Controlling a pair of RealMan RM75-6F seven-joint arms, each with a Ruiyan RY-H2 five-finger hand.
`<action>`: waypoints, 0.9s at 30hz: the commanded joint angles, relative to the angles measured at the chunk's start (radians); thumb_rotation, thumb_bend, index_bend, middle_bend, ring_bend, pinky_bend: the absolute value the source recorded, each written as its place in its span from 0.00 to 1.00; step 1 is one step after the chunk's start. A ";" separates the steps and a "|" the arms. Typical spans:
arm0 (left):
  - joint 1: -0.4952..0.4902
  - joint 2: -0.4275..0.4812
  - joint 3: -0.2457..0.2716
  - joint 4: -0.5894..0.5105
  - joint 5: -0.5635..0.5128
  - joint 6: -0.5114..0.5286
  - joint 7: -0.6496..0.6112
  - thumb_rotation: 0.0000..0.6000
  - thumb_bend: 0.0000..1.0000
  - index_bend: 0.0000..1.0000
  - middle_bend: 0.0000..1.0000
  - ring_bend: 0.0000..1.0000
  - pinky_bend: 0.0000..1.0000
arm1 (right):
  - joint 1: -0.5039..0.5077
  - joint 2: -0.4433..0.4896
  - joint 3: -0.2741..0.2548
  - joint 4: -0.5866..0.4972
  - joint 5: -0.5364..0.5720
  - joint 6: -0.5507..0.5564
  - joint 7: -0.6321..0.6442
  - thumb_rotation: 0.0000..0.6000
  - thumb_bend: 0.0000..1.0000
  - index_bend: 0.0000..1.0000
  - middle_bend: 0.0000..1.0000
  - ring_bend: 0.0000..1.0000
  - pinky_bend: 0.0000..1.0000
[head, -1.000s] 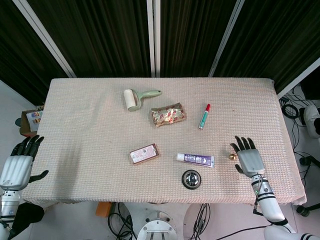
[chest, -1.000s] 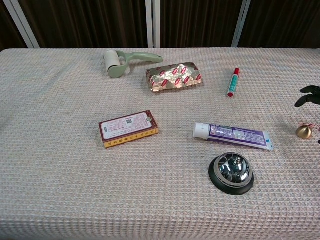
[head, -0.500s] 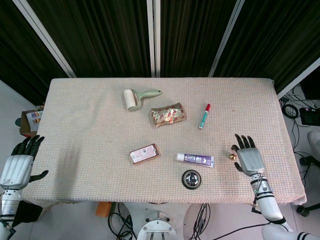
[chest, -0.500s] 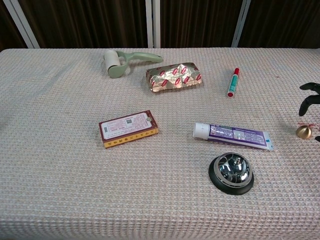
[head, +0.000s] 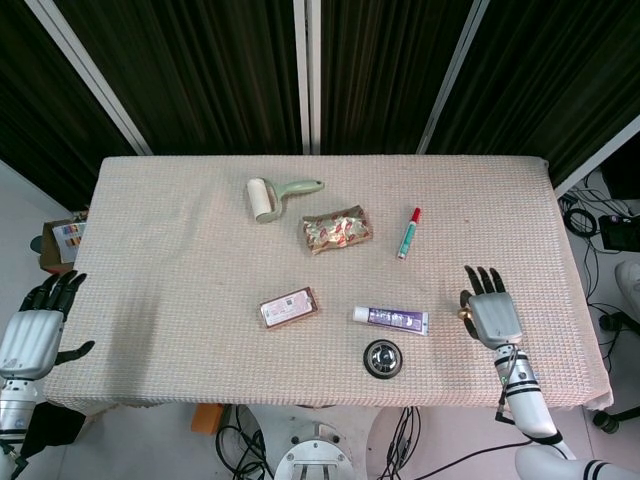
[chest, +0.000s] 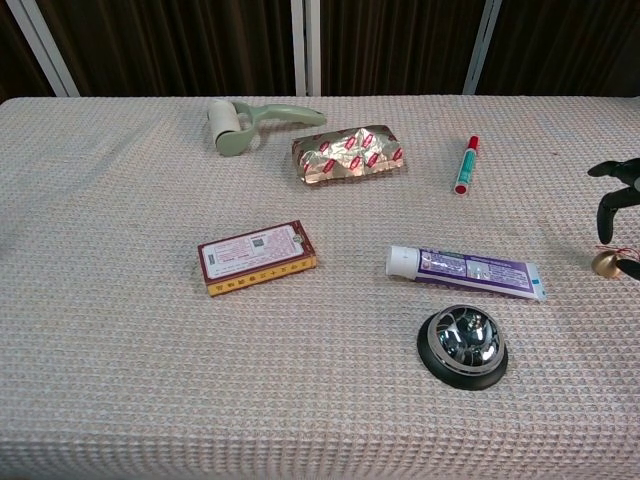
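Beside right robot hand (head: 492, 315), small gold bell (chest: 605, 263) half hidden, frame-cropped fingers

Your right hand (head: 492, 316) has shifted slightly toward the table's middle and away from the near edge since the earliest head view. Its fingers (chest: 612, 208) now reach further into the chest view's right edge than before and hang lower there. The small gold bell (chest: 606, 263) was clear of the hand earlier; the thumb side now sits right against it, partly covering it in the head view.
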 joint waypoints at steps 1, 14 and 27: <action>0.001 -0.002 0.001 0.004 0.000 0.000 -0.004 1.00 0.11 0.08 0.07 0.06 0.17 | -0.002 -0.003 -0.001 0.005 0.004 0.002 -0.003 1.00 0.27 0.49 0.06 0.00 0.00; 0.001 -0.008 0.002 0.014 0.001 0.000 -0.010 1.00 0.11 0.08 0.07 0.06 0.17 | -0.003 -0.015 0.001 0.020 0.011 0.008 -0.005 1.00 0.30 0.52 0.08 0.00 0.00; 0.001 -0.014 0.004 0.025 -0.003 -0.008 -0.019 1.00 0.11 0.08 0.07 0.06 0.17 | -0.002 -0.023 0.006 0.023 0.030 0.010 -0.020 1.00 0.31 0.53 0.08 0.00 0.00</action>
